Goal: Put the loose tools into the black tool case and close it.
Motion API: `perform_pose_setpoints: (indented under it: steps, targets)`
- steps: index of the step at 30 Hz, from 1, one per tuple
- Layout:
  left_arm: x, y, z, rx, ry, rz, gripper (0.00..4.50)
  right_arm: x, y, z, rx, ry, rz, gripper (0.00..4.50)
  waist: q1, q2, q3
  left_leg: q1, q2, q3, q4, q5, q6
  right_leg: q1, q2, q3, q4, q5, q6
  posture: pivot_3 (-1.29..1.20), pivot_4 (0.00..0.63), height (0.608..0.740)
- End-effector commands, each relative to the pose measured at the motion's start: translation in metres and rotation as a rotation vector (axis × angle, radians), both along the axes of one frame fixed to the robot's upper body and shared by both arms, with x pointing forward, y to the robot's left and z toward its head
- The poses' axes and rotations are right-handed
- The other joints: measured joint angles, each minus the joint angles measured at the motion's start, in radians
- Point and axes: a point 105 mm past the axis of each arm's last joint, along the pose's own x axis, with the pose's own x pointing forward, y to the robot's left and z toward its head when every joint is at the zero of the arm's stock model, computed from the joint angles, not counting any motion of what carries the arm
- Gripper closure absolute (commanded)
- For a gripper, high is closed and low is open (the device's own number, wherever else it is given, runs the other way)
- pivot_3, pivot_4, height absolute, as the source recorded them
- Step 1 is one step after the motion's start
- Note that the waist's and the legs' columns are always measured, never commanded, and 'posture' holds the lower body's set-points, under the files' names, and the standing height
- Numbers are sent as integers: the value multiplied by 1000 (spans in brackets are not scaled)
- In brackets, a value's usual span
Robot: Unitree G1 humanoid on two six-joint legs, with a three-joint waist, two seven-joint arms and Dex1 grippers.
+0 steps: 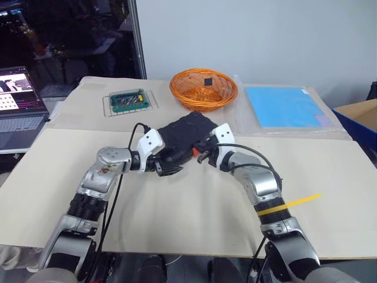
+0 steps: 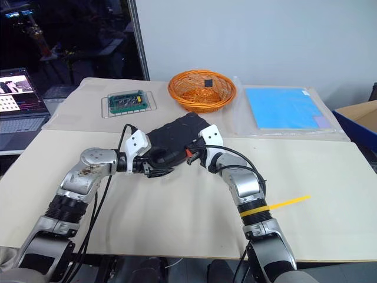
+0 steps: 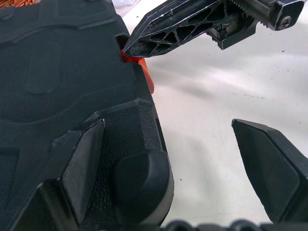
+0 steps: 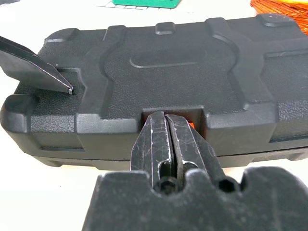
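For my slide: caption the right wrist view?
Shut right gripper pressing the orange latch of the closed black tool case.

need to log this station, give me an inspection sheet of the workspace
surface: table under beige sheets
job's things: black case lid down, orange latch at its front edge; loose tools: nothing seen
clutter: orange basket, green board on a wire rack, blue sheet
grippers: left hand open at the case's corner; right hand shut, tips at the latch
cables: black leads along both arms
surroundings: laptop, box, grey wall
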Motion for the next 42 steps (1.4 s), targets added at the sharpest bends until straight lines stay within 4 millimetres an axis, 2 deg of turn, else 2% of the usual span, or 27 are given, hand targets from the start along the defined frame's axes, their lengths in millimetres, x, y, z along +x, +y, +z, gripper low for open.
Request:
perform_pose_setpoints:
  steps: [1, 6, 19, 22, 28, 30, 32, 34, 36, 39, 42]
  targets:
    - [-4, 7, -30, 52, 114, 34, 0, -3, -12, -39, -72, 146, -43, 4448, 0, 0, -1, 0, 0, 0, 0, 0, 0, 0, 0, 0, 0, 0, 0, 0, 150, 740]
    - [-3, 7, -31, 53, 115, 36, 0, -5, -13, -44, -94, 192, -46, 4448, 0, 0, -3, 2, 0, 0, 0, 0, 0, 1, 0, 0, 0, 0, 0, 0, 150, 740]
    - [-4, 6, -32, 47, 115, 34, 0, -8, -19, -41, -107, 207, -48, 4448, 1, 0, -5, 3, 0, 1, -1, 0, -1, 1, -1, 0, -1, -2, -2, 0, 150, 740]
    - [-5, 7, -30, 31, 105, 34, 0, -9, -19, -24, -29, 161, -34, 4448, 1, 0, -5, 3, 0, 1, -1, 0, -1, 1, -2, 0, -1, -2, -2, 0, 150, 740]
    - [-7, 7, -31, 27, 107, 36, 0, -7, -19, -33, -87, 172, -19, 4448, 0, 2, -4, 2, 0, 2, -2, 0, -1, 0, -2, 1, -1, -1, -2, 0, 150, 740]
    - [-6, 7, -30, 20, 103, 40, 0, -4, -15, -19, -46, 102, -17, 4448, -1, 2, -4, 2, 0, 2, -2, 0, -1, 0, -2, 0, -2, -2, -1, 0, 150, 740]
    - [-7, 8, -27, 7, 99, 40, 0, -4, -12, 7, 67, 22, -10, 4448, -1, 2, -4, 2, 0, 2, -2, 0, -1, 0, -2, 0, -2, -2, -1, 0, 150, 740]
    - [-7, 8, -27, 3, 100, 41, 0, -7, -15, 19, 79, -43, -4, 4448, 1, 2, -3, 1, 0, 2, -2, 0, -1, -1, -2, 0, -2, -3, 0, 0, 150, 740]
    - [-7, 8, -28, 4, 100, 42, 0, -11, -19, 23, 69, -66, -1, 4448, 1, 2, -3, -5, 0, 2, -2, 0, 0, -2, -2, 0, -2, 0, 0, 0, 150, 740]
    - [-7, 8, -29, 4, 100, 44, 0, -24, -24, 26, 64, -63, 17, 4448, 4, 2, -3, -6, 0, 2, -2, 0, 0, -2, -2, 1, -2, 2, 4, 0, 150, 740]
    - [-5, 7, -30, 5, 99, 45, 0, -35, -29, 20, 51, -33, 20, 3697, 6, 2, -3, -7, 0, 2, -3, 0, 0, -2, -1, 0, -2, 1, 5, 0, 150, 740]
